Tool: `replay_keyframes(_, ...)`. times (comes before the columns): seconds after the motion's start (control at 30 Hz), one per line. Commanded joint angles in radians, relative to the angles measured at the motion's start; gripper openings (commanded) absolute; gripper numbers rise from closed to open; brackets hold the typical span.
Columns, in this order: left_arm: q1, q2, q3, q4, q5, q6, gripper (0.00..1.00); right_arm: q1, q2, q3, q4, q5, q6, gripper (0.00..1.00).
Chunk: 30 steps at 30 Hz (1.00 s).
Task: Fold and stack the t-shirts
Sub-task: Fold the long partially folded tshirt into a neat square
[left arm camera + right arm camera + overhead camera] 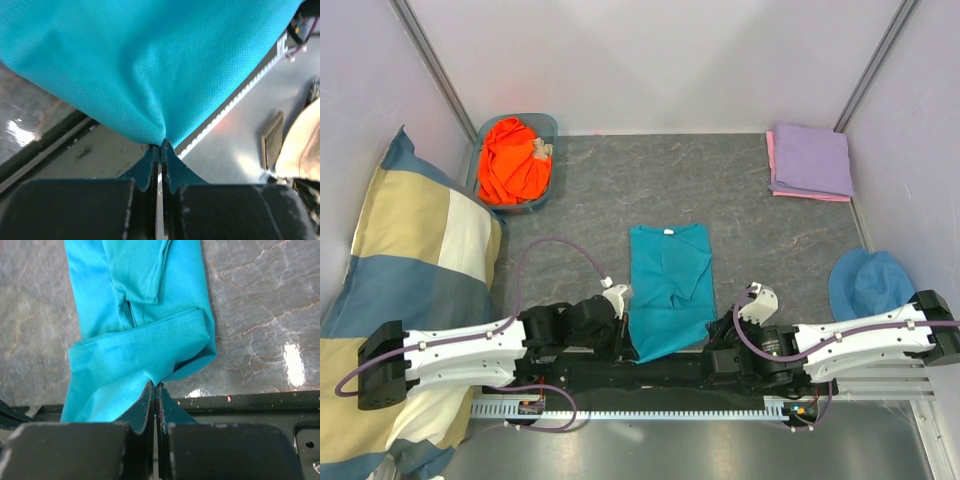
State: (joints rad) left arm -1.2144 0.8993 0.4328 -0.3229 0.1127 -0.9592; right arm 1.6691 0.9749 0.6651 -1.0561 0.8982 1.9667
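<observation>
Four t-shirts: teal t-shirt (pixel 668 290) mid-worktop (pixel 610 190), orange t-shirt (pixel 513 160) in one basket (pixel 485 135), lavender t-shirt (pixel 812 158) on pink t-shirt (pixel 771 160) far right. The left gripper (pixel 160 145) and right gripper (pixel 154 386) each pinch the teal near hem. One hat (pixel 870 283) and one pillow (pixel 410 250) lie alongside.

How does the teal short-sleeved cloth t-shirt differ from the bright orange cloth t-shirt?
The teal t-shirt lies part-folded on the grey table; the orange t-shirt sits crumpled in a blue basket. The teal t-shirt's near hem is pinched by the left gripper and right gripper; no gripper holds the orange t-shirt. Both are plain and unstacked.
</observation>
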Motion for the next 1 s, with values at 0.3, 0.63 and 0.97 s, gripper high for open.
replay_keyframes(0.3,0.052,-0.014,0.185,-0.053,-0.248,0.071,0.02,-0.216,0.004,0.145,0.045,0.082,-0.350,0.00)
replay_keyframes(0.63,0.234,0.049,0.234,0.027,-0.165,0.183,0.02,-0.465,0.048,0.192,0.310,0.004,-0.732,0.00)
replay_keyframes(0.97,0.316,0.151,0.363,0.081,-0.096,0.270,0.02,-0.580,0.134,0.303,0.450,-0.036,-0.933,0.00)
